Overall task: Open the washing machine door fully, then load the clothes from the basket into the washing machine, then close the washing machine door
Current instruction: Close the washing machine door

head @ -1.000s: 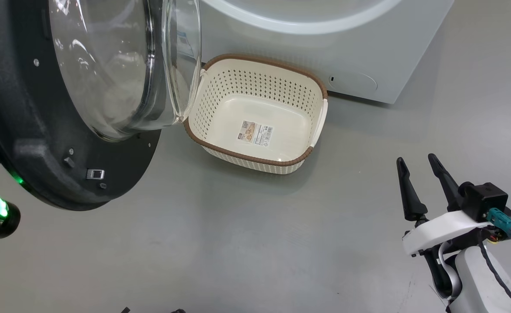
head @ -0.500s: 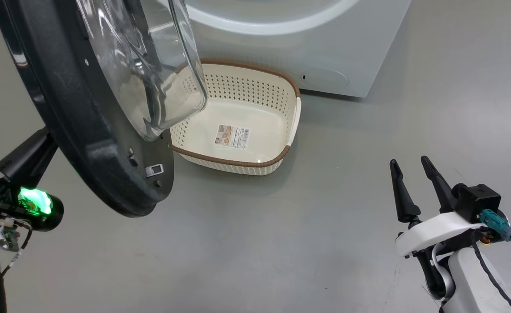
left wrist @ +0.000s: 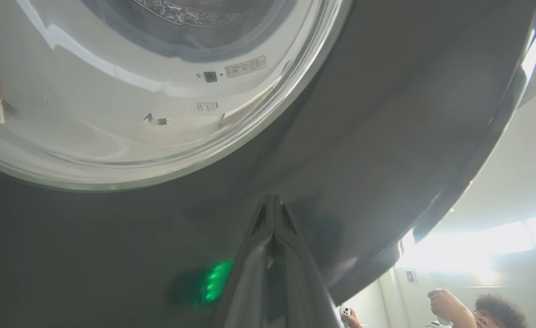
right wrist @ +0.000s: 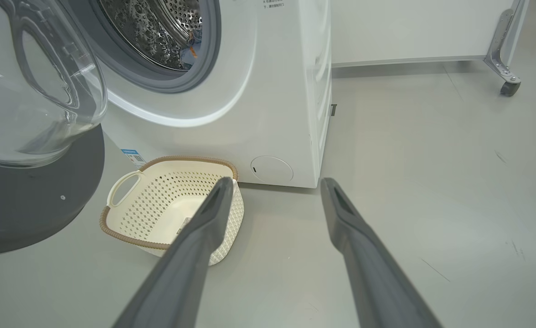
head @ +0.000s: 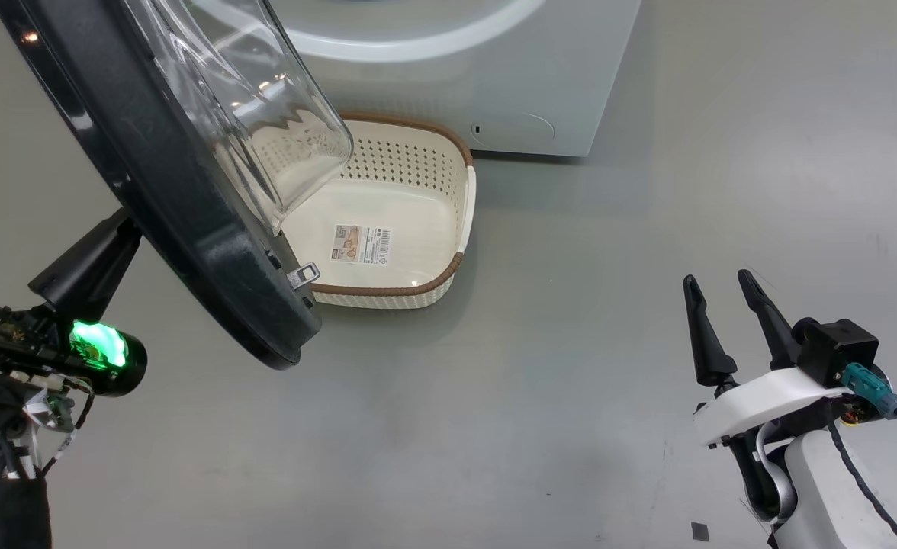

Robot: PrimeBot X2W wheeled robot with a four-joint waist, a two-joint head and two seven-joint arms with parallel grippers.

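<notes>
Closing is the step outstanding, on my reading. The door (head: 189, 198) stands part-open, between the left gripper (left wrist: 273, 200) and the machine (head: 448, 76). Left jaws are pressed together, tips apparently touching the door's black outer face beside the glass. The drum (right wrist: 158, 27) lies beyond, so a push from this nearer arm should swing it home. The right gripper (head: 717, 278), jaws wide and empty, sits well apart. The basket (head: 387, 290) is empty; clothes (right wrist: 188, 48) glimpsed in the drum.
</notes>
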